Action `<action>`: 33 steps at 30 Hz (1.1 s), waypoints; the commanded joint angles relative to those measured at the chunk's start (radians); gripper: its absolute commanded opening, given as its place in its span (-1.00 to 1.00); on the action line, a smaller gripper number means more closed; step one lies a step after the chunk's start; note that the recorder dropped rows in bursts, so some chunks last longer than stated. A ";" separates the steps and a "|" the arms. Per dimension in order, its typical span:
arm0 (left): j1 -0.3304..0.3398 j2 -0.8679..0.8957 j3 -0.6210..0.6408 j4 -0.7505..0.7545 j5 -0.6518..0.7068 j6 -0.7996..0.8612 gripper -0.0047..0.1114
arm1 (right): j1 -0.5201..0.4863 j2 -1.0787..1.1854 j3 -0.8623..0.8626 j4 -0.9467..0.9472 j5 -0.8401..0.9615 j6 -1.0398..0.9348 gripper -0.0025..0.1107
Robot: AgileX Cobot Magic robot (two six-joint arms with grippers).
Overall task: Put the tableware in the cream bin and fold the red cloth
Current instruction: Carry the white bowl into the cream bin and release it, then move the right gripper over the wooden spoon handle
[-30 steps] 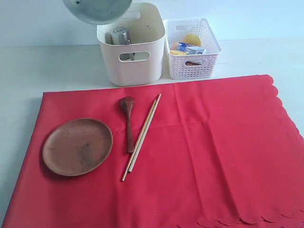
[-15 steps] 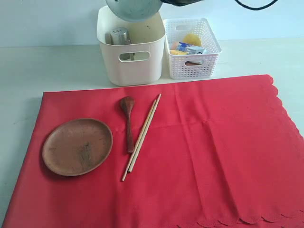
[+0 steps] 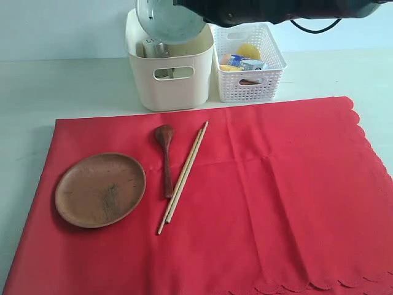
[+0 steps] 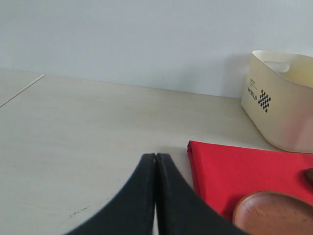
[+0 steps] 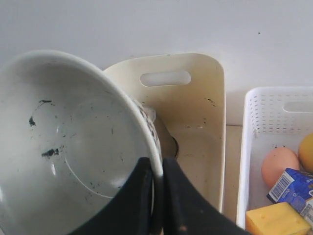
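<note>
My right gripper (image 5: 156,169) is shut on the rim of the pale speckled bowl (image 5: 68,152), which hangs tilted over the open cream bin (image 3: 169,83); in the exterior view the bowl (image 3: 169,18) overlaps the bin's top. The steel cup (image 3: 156,48) stands inside the bin. On the red cloth (image 3: 264,203) lie the brown wooden plate (image 3: 100,189), the dark wooden spoon (image 3: 166,157) and the chopsticks (image 3: 183,178). Over bare table by the cloth's corner (image 4: 220,169), my left gripper (image 4: 155,157) is shut with nothing in it.
A white lattice basket (image 3: 249,61) right of the bin holds an egg (image 5: 279,166), a cheese wedge (image 5: 274,219), a carton (image 5: 293,188) and a lemon (image 3: 249,50). The cloth's right half is bare; pale table surrounds it.
The bowl has moved right and down, from above the bin's left side to over its opening, tilting more upright. The right arm now shows along the top of the exterior view.
</note>
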 commanded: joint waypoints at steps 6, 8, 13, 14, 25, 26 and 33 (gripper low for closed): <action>0.000 -0.005 -0.003 -0.006 -0.012 0.000 -0.89 | -0.006 -0.003 -0.001 0.001 -0.031 0.003 -0.29; 0.000 -0.005 -0.003 -0.006 -0.012 0.000 -0.89 | -0.006 -0.003 -0.001 0.001 -0.031 0.003 -0.15; 0.000 -0.005 -0.003 -0.006 -0.012 0.000 -0.89 | -0.006 -0.009 -0.001 0.001 -0.015 0.003 0.06; 0.000 -0.005 -0.003 -0.006 -0.012 0.000 -0.89 | -0.006 -0.014 -0.001 0.001 -0.001 0.003 0.07; 0.000 -0.005 -0.003 -0.006 -0.012 0.000 -0.89 | -0.006 -0.133 -0.001 -0.088 0.220 0.000 0.07; 0.000 -0.005 -0.003 -0.006 -0.012 0.000 -0.89 | -0.006 -0.142 -0.001 -0.101 0.238 0.000 0.07; 0.000 -0.005 -0.003 -0.006 -0.012 0.000 -0.89 | -0.006 -0.209 -0.001 -0.120 0.396 -0.008 0.04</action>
